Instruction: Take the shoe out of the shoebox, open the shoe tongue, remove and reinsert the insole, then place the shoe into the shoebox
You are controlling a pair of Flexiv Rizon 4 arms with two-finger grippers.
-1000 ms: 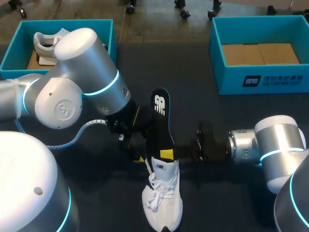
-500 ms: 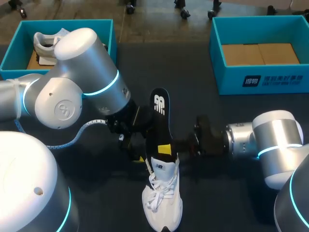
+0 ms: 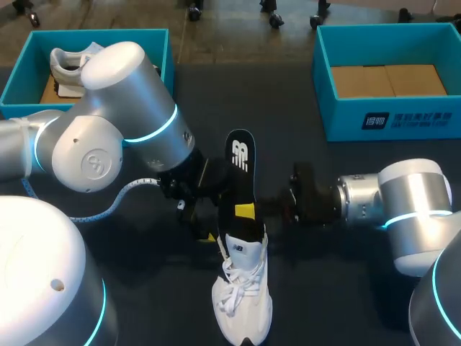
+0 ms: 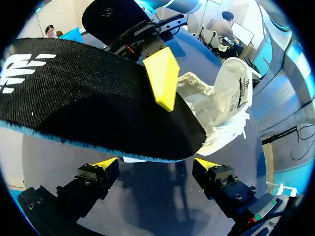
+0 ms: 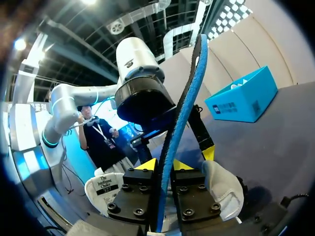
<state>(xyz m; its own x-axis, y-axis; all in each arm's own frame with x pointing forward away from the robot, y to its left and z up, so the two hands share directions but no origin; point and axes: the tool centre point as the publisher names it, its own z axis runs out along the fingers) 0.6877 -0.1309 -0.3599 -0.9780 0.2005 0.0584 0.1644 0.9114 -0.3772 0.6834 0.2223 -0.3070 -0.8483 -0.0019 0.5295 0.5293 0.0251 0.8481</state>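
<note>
Right gripper (image 5: 165, 166) pinching the black, blue-edged foam insole (image 3: 241, 176), left gripper (image 4: 155, 164) spread empty — hold it in line with the white laced sneaker (image 3: 243, 303)'s mouth.

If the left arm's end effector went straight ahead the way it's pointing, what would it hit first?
Probably the black insole, held crosswise just ahead of the open left end effector. The white shoe lies beyond it, though depth is hard to judge.
</note>
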